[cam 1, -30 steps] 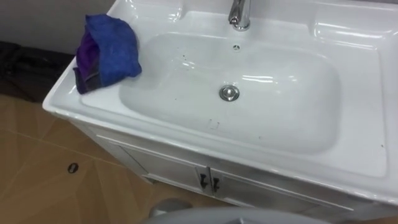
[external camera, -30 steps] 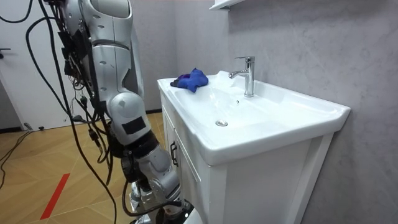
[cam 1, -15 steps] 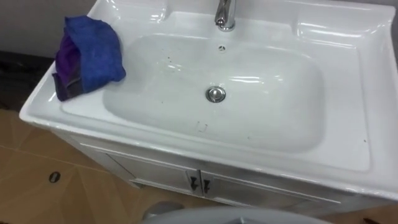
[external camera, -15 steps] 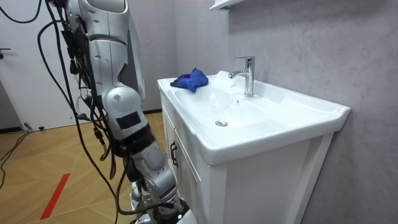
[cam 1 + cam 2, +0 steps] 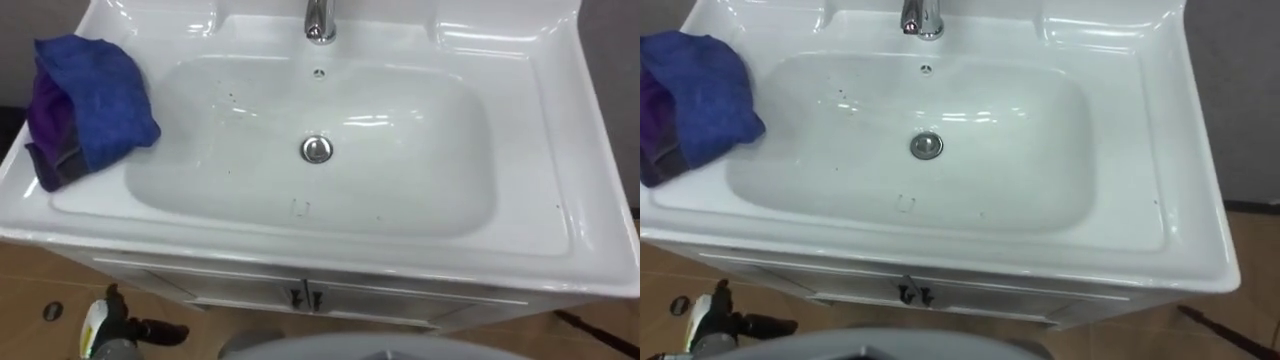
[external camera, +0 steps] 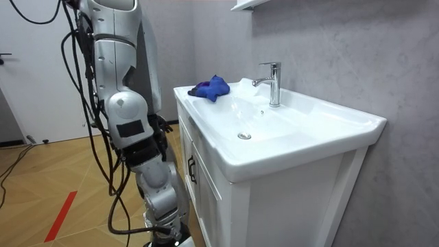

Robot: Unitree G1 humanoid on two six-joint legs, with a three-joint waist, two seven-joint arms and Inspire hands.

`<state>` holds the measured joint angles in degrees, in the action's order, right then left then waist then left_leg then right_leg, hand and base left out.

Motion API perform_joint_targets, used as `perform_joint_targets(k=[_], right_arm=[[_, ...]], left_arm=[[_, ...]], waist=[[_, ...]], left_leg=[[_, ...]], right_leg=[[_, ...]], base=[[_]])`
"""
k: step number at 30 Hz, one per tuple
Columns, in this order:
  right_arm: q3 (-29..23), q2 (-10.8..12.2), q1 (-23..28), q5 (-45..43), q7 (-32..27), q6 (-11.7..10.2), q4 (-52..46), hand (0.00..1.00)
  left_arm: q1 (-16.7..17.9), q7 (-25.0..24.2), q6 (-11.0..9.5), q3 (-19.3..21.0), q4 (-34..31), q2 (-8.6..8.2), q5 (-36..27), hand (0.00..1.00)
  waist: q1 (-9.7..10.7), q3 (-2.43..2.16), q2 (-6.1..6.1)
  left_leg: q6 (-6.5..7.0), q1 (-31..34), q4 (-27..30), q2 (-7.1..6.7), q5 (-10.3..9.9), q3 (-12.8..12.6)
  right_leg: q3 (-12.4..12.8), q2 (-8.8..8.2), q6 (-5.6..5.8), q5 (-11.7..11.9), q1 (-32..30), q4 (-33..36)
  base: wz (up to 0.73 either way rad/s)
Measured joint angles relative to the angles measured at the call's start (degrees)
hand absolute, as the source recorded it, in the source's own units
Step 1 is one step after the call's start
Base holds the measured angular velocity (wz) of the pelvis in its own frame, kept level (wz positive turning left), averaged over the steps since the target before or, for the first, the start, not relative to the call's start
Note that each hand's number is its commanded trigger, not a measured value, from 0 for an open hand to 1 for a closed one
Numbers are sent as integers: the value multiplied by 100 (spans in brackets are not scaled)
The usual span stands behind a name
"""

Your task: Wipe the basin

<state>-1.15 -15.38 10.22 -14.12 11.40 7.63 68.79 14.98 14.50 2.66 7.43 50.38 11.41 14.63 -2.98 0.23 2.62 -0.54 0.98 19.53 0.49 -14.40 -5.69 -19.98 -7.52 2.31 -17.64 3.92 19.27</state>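
The white basin [image 5: 530, 200] lies before me, set on a white cabinet, with a chrome drain [image 5: 317, 149] in the middle of its bowl. Small dark specks [image 5: 231, 97] dot the bowl. A crumpled blue and purple cloth [image 5: 90, 100] rests on the basin's left rim, also seen as the cloth [image 6: 209, 88] at the far end. My left hand [image 5: 118, 330] hangs open below the basin's front left edge, apart from the cloth and holding nothing. My right hand [image 6: 163, 230] hangs low beside the cabinet.
A chrome faucet [image 5: 320, 20] stands at the back middle of the basin. Two dark door handles [image 5: 303, 298] sit on the cabinet front just under the rim. A grey wall lies behind the basin, and wooden floor to the left.
The whole eye view has shifted, so the basin is now centred. In the room view I have straightened and drawn back a little from the cabinet. My left hand has come into the lower left.
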Motion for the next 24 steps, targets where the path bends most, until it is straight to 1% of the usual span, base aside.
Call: perform_joint_targets(k=[1, 2, 5, 7, 9, 12, 14, 15, 17, 18, 20, 22, 24], right_arm=[[0, 12, -5, -2, 1, 17, 0, 0], [-1, 25, -18, -2, 2, 63, -6, 0], [0, 69, -51, -1, 10, 136, -21, 0], [-1, 99, -130, -2, 11, 238, -21, 0], [-3, 116, -151, -7, 11, 246, -27, 0], [-8, 139, -223, -71, 12, 250, -23, 0], [-11, 153, -224, -152, 2, 269, -21, 0], [-11, 158, -225, -178, 1, 300, -21, 0], [-8, 172, -229, -201, 0, 375, -18, 0], [-8, 175, -227, -197, -3, 376, -13, 0], [-11, 188, -229, -195, -18, 371, -14, 0], [-10, 218, -208, -192, -38, 370, -20, 0], [-11, 231, -181, -177, -40, 371, -20, 0]], left_arm=[[10, -83, 8, 3, 106, -11, 3, 0], [2, -185, 62, 8, 194, -18, 7, 0], [-25, -371, 148, 19, 392, -27, 4, 0], [-42, -583, 241, 20, 536, -66, 0, 0], [-44, -713, 278, 20, 597, -100, 0, 0], [-86, -921, 358, 28, 785, -117, -36, 0], [-154, -1043, 425, 27, 837, -120, -37, 0], [-177, -1065, 432, 27, 856, -120, -38, 0], [-234, -1136, 444, 30, 937, -119, -44, 0], [-237, -1147, 444, 30, 937, -119, -44, 0], [-243, -1182, 444, 42, 936, -119, -38, 0], [-264, -1292, 444, 51, 935, -117, -37, 0], [-316, -1358, 443, 51, 929, -118, -39, 0]], waist=[[-23, -3, -5], [-23, -1, -8], [-27, 3, -8], [-22, 4, -14], [-28, 9, -29], [-32, 6, -46], [-2, -4, -88], [7, -12, -107], [41, -3, -126], [49, -3, -130], [61, -2, -131], [129, -4, -134], [133, -12, -139]], left_leg=[[7, -53, -31, 1, -4, -32], [20, -87, -33, 1, -12, -42], [64, -132, -33, 0, -46, -69], [98, -118, 0, -2, -99, -83], [123, -96, 38, 1, -185, -81], [178, 2, 226, 24, -284, -156], [229, 124, 413, 85, -366, -171], [241, 140, 430, 85, -372, -177], [291, 132, 432, 80, -390, -226], [303, 130, 430, 78, -394, -244], [333, 131, 423, 76, -396, -333], [360, 137, 421, 72, -392, -371], [368, 122, 406, 77, -397, -436]], right_leg=[[35, 9, 13, 38, 46, -53], [71, 17, 26, 65, 77, -75], [99, 8, 41, 78, 97, -53], [104, -4, 61, 89, 76, -26], [120, -15, 71, 94, 44, 55], [234, -27, 103, 110, -44, 152], [261, -18, 146, 158, -94, 149], [264, -18, 156, 182, -96, 143], [277, -32, 187, 278, -106, 140], [291, -34, 193, 293, -109, 142], [407, -36, 216, 321, -144, 142], [431, -42, 235, 364, -200, 138], [461, -43, 239, 373, -225, 140]], base=[[-11], [-12], [-5], [0], [-4], [-17], [-7], [-4], [-10], [-17], [-21], [-11], [-17]])
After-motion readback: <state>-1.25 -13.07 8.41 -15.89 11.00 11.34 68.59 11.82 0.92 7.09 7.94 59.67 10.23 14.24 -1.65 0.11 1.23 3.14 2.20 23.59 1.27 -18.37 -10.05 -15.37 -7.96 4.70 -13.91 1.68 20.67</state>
